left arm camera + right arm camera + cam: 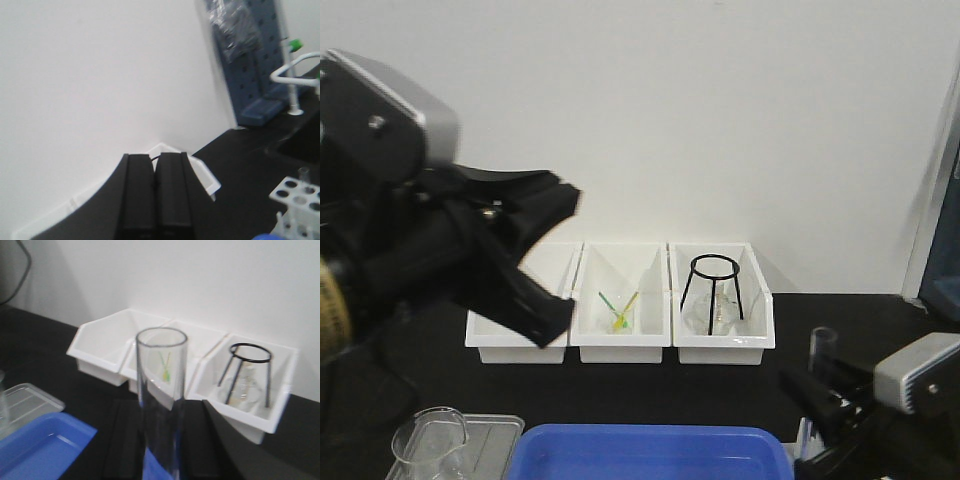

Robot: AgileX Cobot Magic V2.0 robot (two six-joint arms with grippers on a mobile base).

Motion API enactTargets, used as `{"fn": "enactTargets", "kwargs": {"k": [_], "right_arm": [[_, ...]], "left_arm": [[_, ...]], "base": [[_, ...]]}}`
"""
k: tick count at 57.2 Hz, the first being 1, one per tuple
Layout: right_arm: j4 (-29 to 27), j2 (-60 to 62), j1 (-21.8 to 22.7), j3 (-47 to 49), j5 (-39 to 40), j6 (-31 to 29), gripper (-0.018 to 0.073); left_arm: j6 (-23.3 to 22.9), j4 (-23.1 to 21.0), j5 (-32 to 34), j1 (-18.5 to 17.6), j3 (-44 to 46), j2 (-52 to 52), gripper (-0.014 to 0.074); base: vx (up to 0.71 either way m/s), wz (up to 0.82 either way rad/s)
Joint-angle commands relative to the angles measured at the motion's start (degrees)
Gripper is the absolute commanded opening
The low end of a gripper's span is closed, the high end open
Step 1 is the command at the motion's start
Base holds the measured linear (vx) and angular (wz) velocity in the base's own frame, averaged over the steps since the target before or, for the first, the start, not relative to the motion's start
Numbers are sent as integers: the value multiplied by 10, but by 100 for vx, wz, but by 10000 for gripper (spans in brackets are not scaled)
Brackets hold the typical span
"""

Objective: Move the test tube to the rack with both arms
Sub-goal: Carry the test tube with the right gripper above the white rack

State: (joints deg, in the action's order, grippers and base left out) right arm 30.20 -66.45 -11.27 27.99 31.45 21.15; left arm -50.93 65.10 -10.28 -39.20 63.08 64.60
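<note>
Right wrist-mounted view: the right gripper (162, 442) pinches a thin clear glass test tube (161, 390) upright (left gripper (155, 200) pressed together, empty). Carrying step, I judge; next needs lowering it squarely into the small white plastic rack (295, 192) close below that gripper.

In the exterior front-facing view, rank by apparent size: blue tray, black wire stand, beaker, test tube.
1. the blue tray
2. the beaker and the black wire stand look alike; the beaker is nearer
3. the test tube
</note>
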Motion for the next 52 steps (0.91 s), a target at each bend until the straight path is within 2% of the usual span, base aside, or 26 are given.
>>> {"fn": "enactTargets", "kwargs": {"k": [1,6,10,14,18,24,52], "right_arm": [[-14,31,59,18,48,-3,-8],[-11,40,117,6,70,-3,-8],[-15,34,148,-27,140,-5,-8],[-42,10,165,-62,223,-9,-8],[-67,-17,165,-77,271,-32,-8],[-71,-40,165,-79,303,-81,-8],[-90,-103,165,-79,324,-81,-8]], "left_arm": [[3,0,-40,-4,-20,-50,-10],[2,-1,-45,-4,-74,-86,-9],[-2,-6,-42,-4,-110,-110,-8],[-3,-6,-42,-4,-141,-127,-8],[-3,-10,-41,-4,-158,-136,-8],[-3,-27,-43,-4,-166,-137,-8],[-3,-35,-23,-4,-166,-135,-8]], "base": [[0,0],[0,0],[0,0],[0,0],[0,0],[0,0],[0,0]]}}
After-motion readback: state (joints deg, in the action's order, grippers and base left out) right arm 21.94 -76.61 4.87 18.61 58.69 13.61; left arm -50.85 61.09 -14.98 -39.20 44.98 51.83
